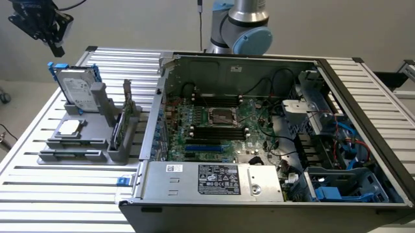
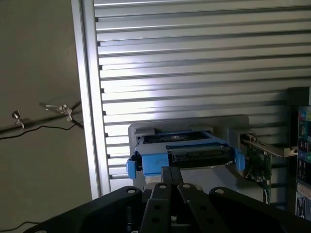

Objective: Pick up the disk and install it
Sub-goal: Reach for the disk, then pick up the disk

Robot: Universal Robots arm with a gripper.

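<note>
Hovering at the exterior view's upper left, gripper [image 1: 57, 47] has its fingers pressed together, holding nothing. Disk [image 1: 77, 88] stands upright in a grey rack [image 1: 77, 145] below the gripper, well apart. Open computer case [image 1: 272, 136] sits right of the rack.

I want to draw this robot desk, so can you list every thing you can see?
disk: 1, silver-grey in blue carrier, upright in the grey stand
grey stand: 1, grey, on the table, exterior view's left
chip: 1, silver, flat on the stand
circuit card: 1, green, upright in the stand
computer case: 1, dark grey, open
motherboard: 1, green, inside the case
long box: 1, grey, black-and-white label, in the case
table: 1, silver slats
robot arm: 1, silver, blue cap, behind the case
gripper: 1, black, above the disk, holding nothing
</note>
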